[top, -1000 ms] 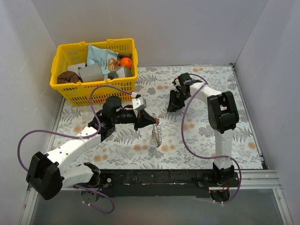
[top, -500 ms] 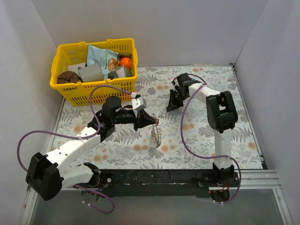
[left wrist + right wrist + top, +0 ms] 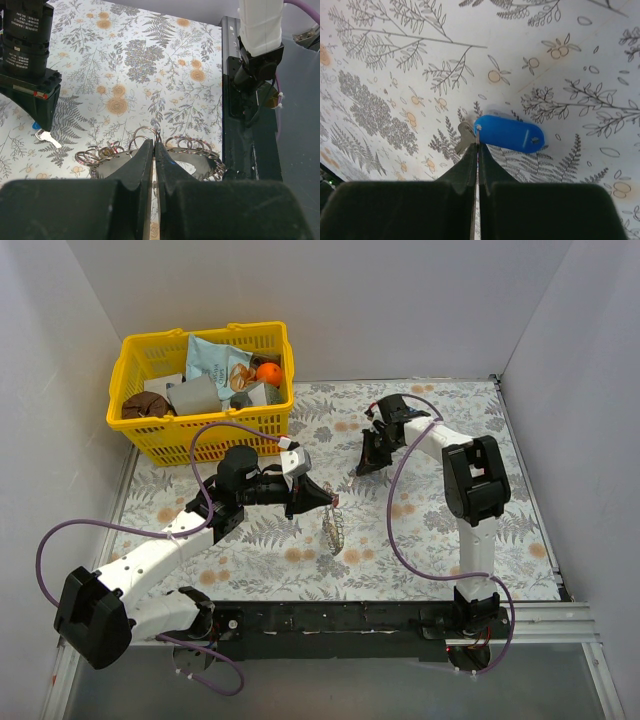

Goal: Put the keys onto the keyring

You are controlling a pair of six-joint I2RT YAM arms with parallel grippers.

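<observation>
Clamping keyring [image 3: 187, 145] in closed left gripper [image 3: 154, 145]; closed right gripper [image 3: 478, 150] empty, its tips over blue key on table. No threading yet.

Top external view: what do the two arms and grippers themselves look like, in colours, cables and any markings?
Both the left arm and right arm have white links and bulky black joints, each trailed by a looping purple cable. The left gripper and right gripper are black with tapering fingers. Small white lettering marks the right wrist's housing.
</observation>
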